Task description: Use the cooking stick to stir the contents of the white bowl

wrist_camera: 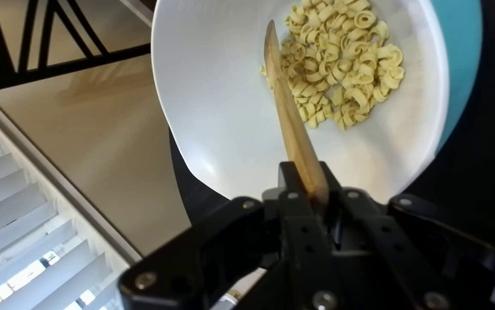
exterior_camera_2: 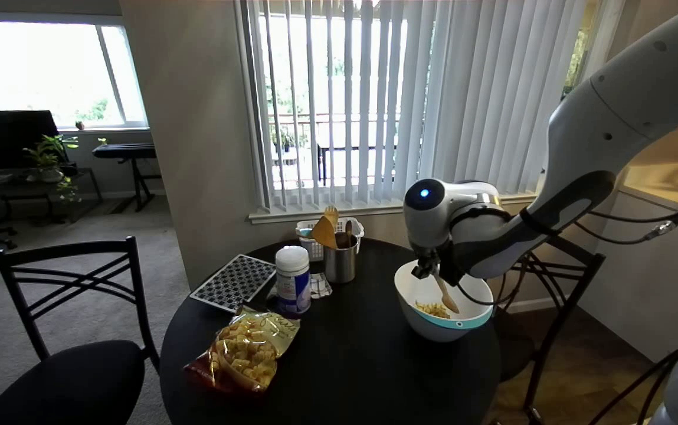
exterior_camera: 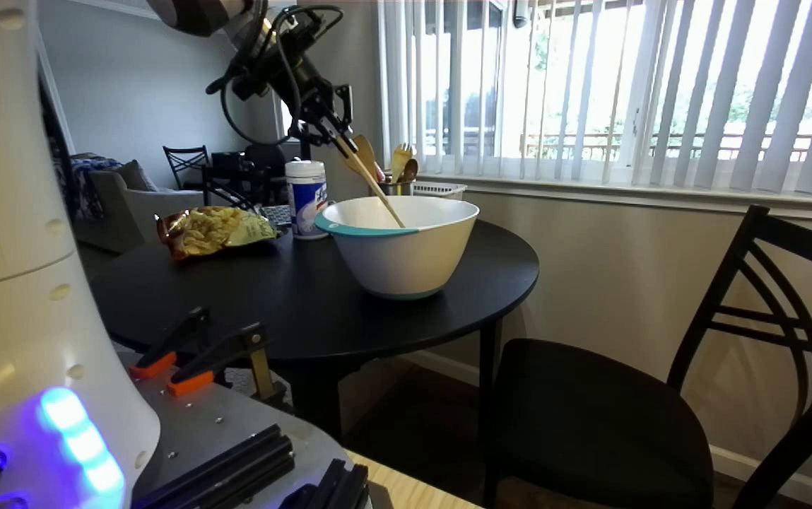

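The wooden cooking stick (wrist_camera: 292, 120) slants down into the deep white bowl (exterior_camera: 406, 265), its lower end inside the walls. The tool (wrist_camera: 306, 174) is clamped on the stick, its dark, blocky fingers (wrist_camera: 288, 176) pressed against either side of the light-brown wood. In the wrist view the stick looks slim, with a narrow, rounded tip and visible grain; in an exterior view its end broadens into a flat paddle. That end sits at the edge of the pasta (wrist_camera: 346, 64); whether it touches any piece I cannot tell. The pasta is a loose heap of pale yellow curls and small rings. The bowl is smooth and round, narrowing downward, with a turquoise strip along part of its rim and a turquoise foot. It stands upright on the round black table (exterior_camera_2: 350, 366).

Well apart from the bowl lies a crinkled, shiny plastic bag (exterior_camera_2: 279, 330), yellowish chunks (exterior_camera_2: 247, 354) showing through its clear front. Just behind it stands a cylindrical tub (exterior_camera_2: 292, 283) with a white lid. Farther back are a silvery metal holder (exterior_camera_2: 340, 265) with wooden utensils (exterior_camera_2: 327, 230), a white perforated basket (exterior_camera_2: 314, 251) and a flat, grid-patterned board (exterior_camera_2: 232, 282).
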